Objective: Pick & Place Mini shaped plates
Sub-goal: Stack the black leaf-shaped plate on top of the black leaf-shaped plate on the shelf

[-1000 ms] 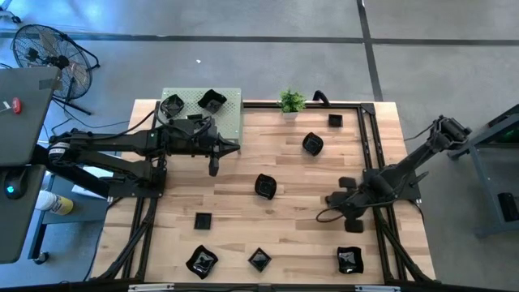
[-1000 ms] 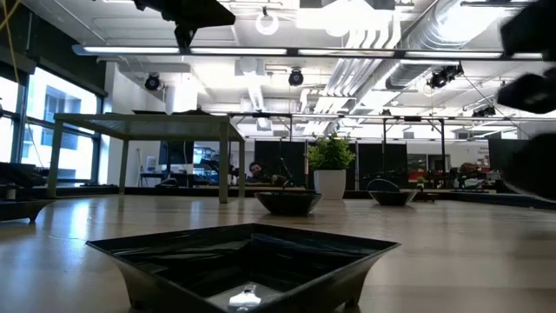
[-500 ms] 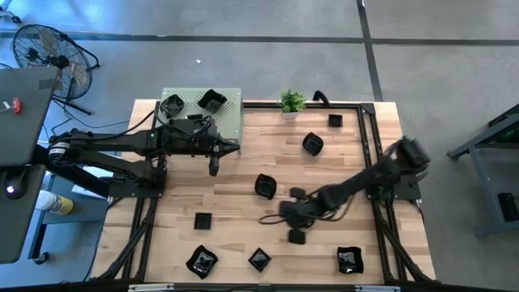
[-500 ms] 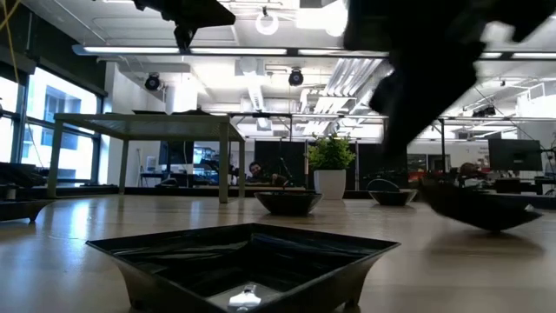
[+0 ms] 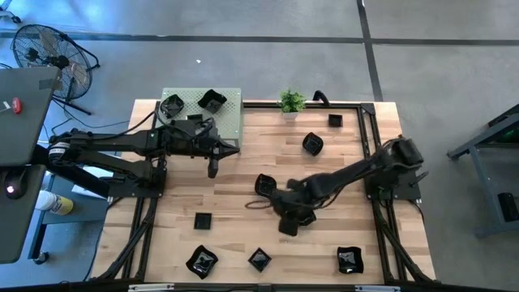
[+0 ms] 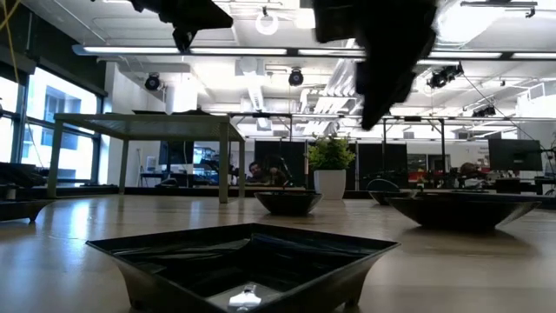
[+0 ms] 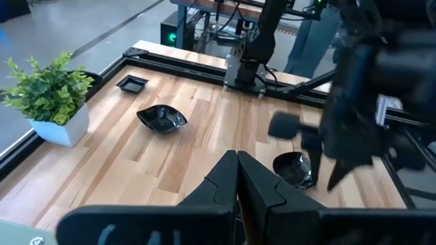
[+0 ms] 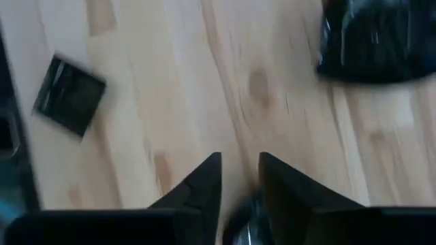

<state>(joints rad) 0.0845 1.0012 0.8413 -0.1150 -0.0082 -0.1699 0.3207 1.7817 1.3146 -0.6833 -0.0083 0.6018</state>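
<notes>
Item: mini shaped plates, small glossy black dishes, mixed outlines, spread over a light wood table (image 5: 243, 243). Seen from above, with the table centre as dial: two dishes on the green board (image 5: 231, 122) at 10 o'clock; small square plate (image 5: 335, 121) at 1 o'clock; rounded dish (image 5: 313, 143) beside it toward centre; centre dish (image 5: 265, 186) near the middle; flat square dish (image 5: 203, 220) at 8 o'clock; two wavy-edged dishes with a small square one between them along the 6 o'clock edge, at (image 5: 201, 261), (image 5: 259, 259) and (image 5: 349, 259). Potted plant (image 5: 292, 101) at 12 o'clock. Right gripper (image 8: 238, 160): reaches to mid-table, just to 5 o'clock of the centre dish, fingers parted by a narrow gap, nothing between the tips. The centre dish lies ahead of them and off to one side, apart from both fingers; the flat square dish lies well off to the other side. At table level a shallow dish (image 6: 460, 210) rests on the wood below this gripper, clear of it; a square, flared dish (image 6: 248, 261) fills the foreground, rim glossy, a bright glint at its bottom. Left gripper (image 7: 237, 158): raised beside the green board at 10 o'clock, fingers pressed together, empty.
</notes>
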